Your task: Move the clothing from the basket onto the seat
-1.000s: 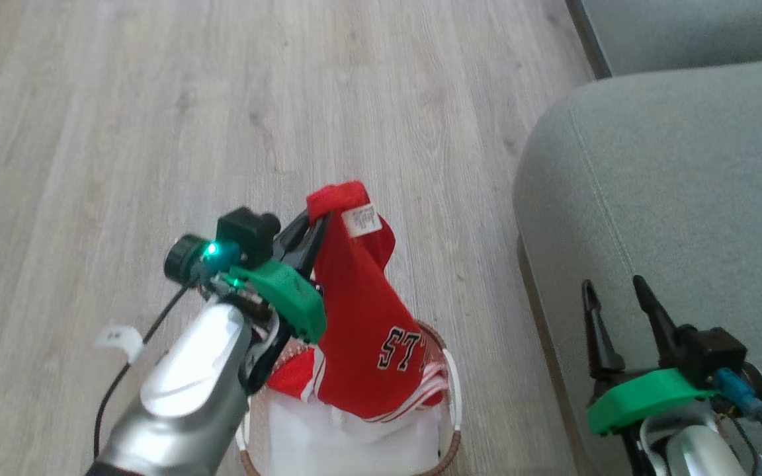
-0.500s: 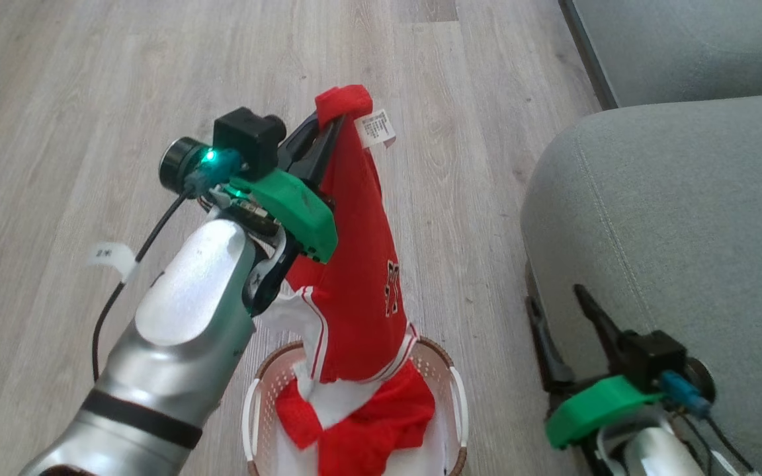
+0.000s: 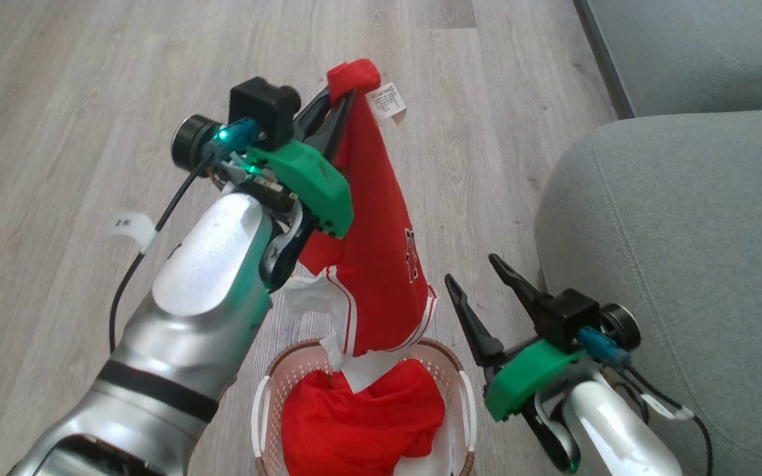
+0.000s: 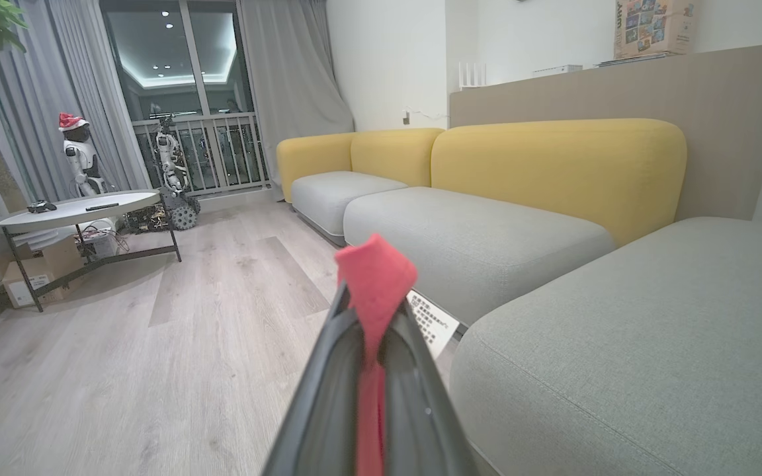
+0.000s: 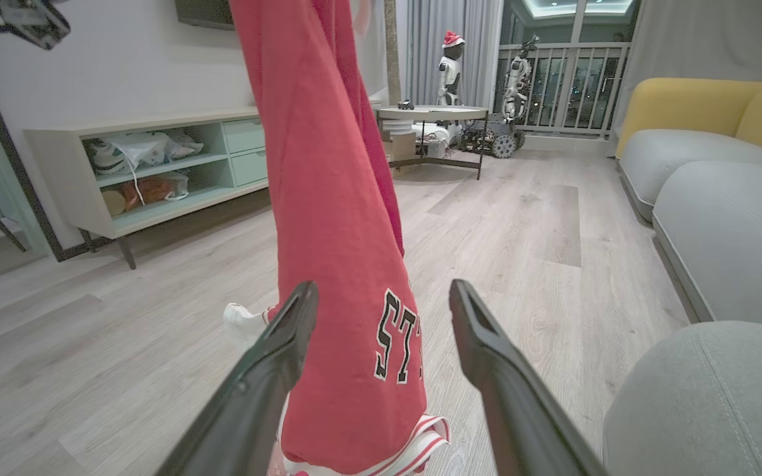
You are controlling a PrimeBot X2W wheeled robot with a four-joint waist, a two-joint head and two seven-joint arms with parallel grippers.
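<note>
Head view: thin red garment (image 3: 381,264) with white stripe trim, pinched at top in closed left claw (image 3: 339,104), hanging vertical, hem down at basket (image 3: 260,410); right claw (image 3: 470,268) spread, empty, near seat (image 3: 685,231).
Left wrist view: garment tip clamped between fingers.
Right wrist view: hanging straight, black letters low.

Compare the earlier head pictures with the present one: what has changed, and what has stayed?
The left pincer has lifted the red garment nearly clear of the basket, uncovering a second garment inside. The right pincer has swung off the seat toward the hanging fabric. Unchanged: left pincer shut on the garment, right pincer open, basket on the floor.
</note>
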